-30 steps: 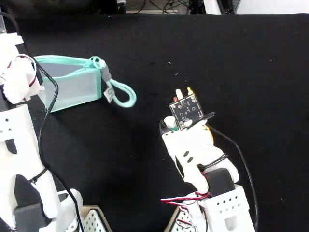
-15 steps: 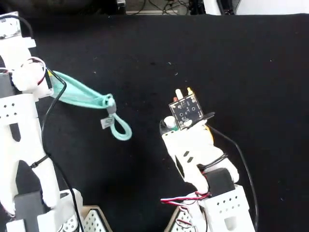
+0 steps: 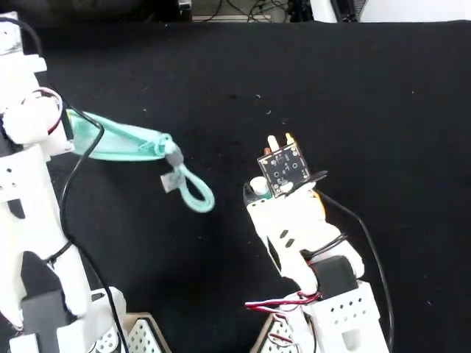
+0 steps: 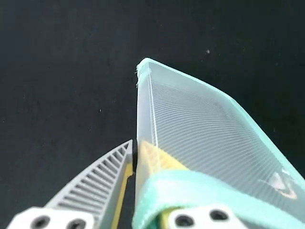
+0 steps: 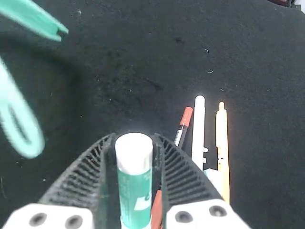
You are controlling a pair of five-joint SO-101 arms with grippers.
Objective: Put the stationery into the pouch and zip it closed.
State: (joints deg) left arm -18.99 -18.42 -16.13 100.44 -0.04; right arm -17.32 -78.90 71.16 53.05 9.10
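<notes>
We log the left end effector (image 4: 137,153) clamped on one end of the pouch (image 3: 121,143), which hangs edge-on, long axis about 9-to-3 in the high view. The right end effector (image 5: 134,143) grips the glue stick (image 5: 134,160), with the pouch toward its 10 o'clock. We cannot make out the pouch's mouth or zipper.

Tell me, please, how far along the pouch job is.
Early. Done: the left claw is shut on the pouch, the right claw on a glue stick. In hand: getting that stick to the pouch. Left: three pens lie on the table, and the zipping; nothing visibly sits inside the pouch.
</notes>
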